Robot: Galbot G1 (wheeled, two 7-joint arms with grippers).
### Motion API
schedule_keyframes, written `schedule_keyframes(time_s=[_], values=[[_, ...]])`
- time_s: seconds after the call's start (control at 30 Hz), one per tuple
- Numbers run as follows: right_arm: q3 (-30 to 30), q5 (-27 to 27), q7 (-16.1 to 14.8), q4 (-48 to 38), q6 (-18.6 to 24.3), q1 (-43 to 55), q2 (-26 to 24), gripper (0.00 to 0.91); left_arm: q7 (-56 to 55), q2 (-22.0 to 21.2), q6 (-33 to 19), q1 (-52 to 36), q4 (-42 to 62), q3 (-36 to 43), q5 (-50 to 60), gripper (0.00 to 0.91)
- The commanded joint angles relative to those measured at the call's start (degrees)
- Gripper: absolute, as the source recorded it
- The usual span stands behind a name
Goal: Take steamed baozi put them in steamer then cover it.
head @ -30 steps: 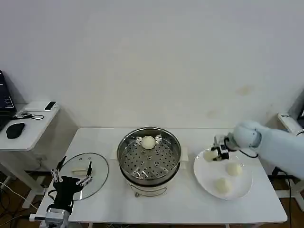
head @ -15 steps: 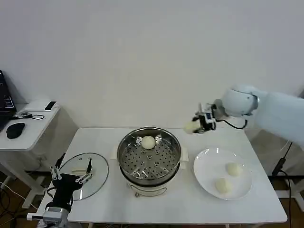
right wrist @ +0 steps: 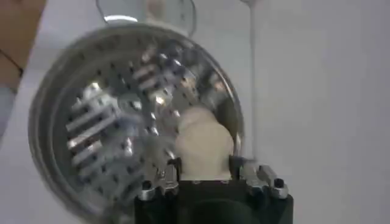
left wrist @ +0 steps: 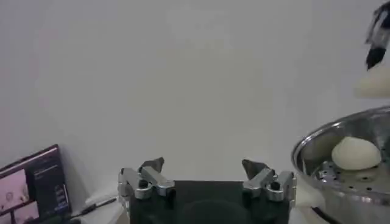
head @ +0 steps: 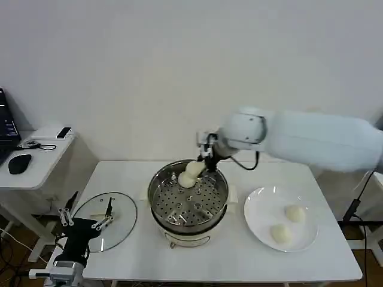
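The right gripper (head: 202, 164) is clenched on a baozi (head: 192, 170), holding it over the far side of the steamer (head: 188, 200), still above the rim and close beside a second baozi (head: 184, 178) that already lies on the perforations. In the right wrist view the held bun sits between the jaws with the tray spread below it. Two more baozi wait on the plate (head: 258, 220), to the steamer's right: one (head: 294, 213) nearer the wall, one (head: 279, 233) nearer the table's front edge. So the count stands at one bun placed, one about to be set down, two to fetch, and the covering not begun. The cover (head: 103, 220) lies flat on the table to the steamer's left, its bar handle up and running roughly side to side. The left gripper (head: 84, 226) hovers at the cover's front edge, jaws spread and empty.
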Motion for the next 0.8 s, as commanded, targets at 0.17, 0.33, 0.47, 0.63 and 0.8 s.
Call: schedule_keyframes(time_s=[0.17,0.33,0.47,0.63,0.8], values=[[-0.83,6.23,3.71,-5.32,-3.85,-6.23,13.18,0.544,-0.15,-0.2,-0.24,0.32,0.05,-0.94,-0.57,0.907],[-1.06,4.77,3.77,-7.45,-3.83,-7.79,14.46,0.554,-0.26,-0.32,-0.37,0.27,0.43,-0.88,-0.62,0.907],[-0.98,2.79,3.79,-9.35,-3.81,-8.62,15.25,0.564,-0.25,-0.24,-0.39,0.2,0.5,-0.83,-0.63,0.907],[-0.86,2.28,4.24,-11.42,-3.84,-8.97,16.02,0.564,-0.29,-0.03,-0.55,0.27,0.65,-1.16,-0.77,0.907],[-0.64,1.49,4.41,-12.64,-3.83,-9.48,16.91,0.564,-0.33,-0.11,-0.69,0.28,0.88,-1.12,-0.76,0.907]])
